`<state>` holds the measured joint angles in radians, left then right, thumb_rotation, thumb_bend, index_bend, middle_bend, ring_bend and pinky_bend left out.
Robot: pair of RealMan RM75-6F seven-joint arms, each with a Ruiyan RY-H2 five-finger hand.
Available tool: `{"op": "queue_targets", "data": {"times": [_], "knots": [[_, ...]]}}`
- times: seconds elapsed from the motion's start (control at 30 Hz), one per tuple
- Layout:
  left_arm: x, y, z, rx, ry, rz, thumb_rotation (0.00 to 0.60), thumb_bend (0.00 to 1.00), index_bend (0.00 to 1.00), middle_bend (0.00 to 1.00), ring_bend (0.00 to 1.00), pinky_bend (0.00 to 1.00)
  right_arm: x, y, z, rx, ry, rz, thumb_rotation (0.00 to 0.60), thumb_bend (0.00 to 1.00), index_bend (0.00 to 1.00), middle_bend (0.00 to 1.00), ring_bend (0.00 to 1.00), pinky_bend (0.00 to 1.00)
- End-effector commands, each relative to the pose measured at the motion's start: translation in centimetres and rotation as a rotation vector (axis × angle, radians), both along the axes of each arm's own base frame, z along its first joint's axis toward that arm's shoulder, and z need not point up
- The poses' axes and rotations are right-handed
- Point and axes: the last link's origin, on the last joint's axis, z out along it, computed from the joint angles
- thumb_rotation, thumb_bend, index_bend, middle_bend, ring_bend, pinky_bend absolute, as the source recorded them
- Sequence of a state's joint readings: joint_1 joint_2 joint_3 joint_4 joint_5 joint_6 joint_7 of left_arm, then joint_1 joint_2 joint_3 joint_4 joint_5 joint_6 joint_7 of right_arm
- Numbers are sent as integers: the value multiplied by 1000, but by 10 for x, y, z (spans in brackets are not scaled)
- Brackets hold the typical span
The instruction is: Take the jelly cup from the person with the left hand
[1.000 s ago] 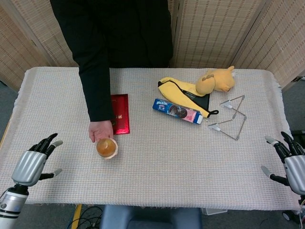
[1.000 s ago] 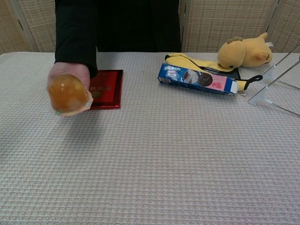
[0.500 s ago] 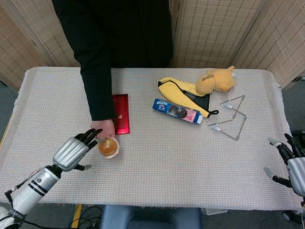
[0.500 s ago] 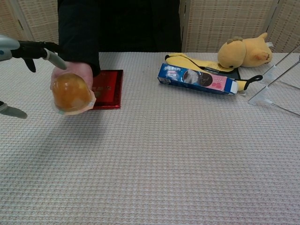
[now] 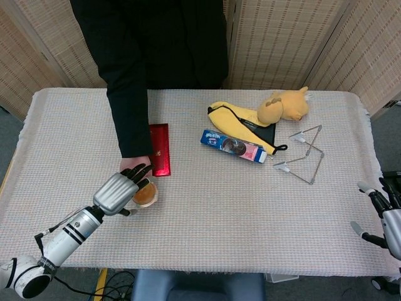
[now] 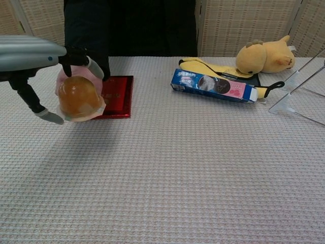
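Observation:
The person's hand holds an amber jelly cup above the table's front left; the chest view shows the jelly cup with its dome toward the camera. My left hand reaches around the cup from the left. In the chest view, the left hand has its fingers lying over the person's hand, and its thumb hangs just below and left of the cup, apart from it. My right hand stays at the table's right edge, fingers spread, holding nothing.
A red booklet lies just behind the cup. A blue cookie box, a yellow plush toy and a wire triangle stand occupy the right half. The person's black sleeve hangs over the left middle.
My left hand has moved in from the front left edge to the cup, its fingers now bracketing the cup and the person's hand. The right hand has drifted slightly lower.

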<state>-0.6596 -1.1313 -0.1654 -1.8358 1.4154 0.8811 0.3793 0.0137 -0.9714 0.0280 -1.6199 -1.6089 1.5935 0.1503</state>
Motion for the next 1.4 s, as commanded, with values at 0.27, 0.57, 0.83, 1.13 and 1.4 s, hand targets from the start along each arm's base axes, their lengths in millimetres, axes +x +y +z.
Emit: {"op": "queue_targets", "data": {"times": [0.27,0.57,0.83,1.13,1.4], "knots": [[1,16,-13,80,-17,-41,600,253,490,402,443,714,-3,1,0,0,-4,-11,600,212,137,259,84,166],[-9,10,-8,124,-92,-80,600,287,622,605,654,901,-4,1,0,-2,-5,-17,600,212,137,266,84,167],[-30,-19,16,137,-136,-69,600,288,630,617,658,905,-5,1,-1,0,-6,-16,600,212,137,266,84,166],[-71,-39,15,147,-48,1,600,288,622,617,649,905,-3,-3,-5,16,-8,-6,600,212,136,266,84,167],[-100,-33,-9,169,80,74,600,287,594,612,630,897,-4,-3,-4,14,-6,-14,600,212,137,266,84,166]]}}
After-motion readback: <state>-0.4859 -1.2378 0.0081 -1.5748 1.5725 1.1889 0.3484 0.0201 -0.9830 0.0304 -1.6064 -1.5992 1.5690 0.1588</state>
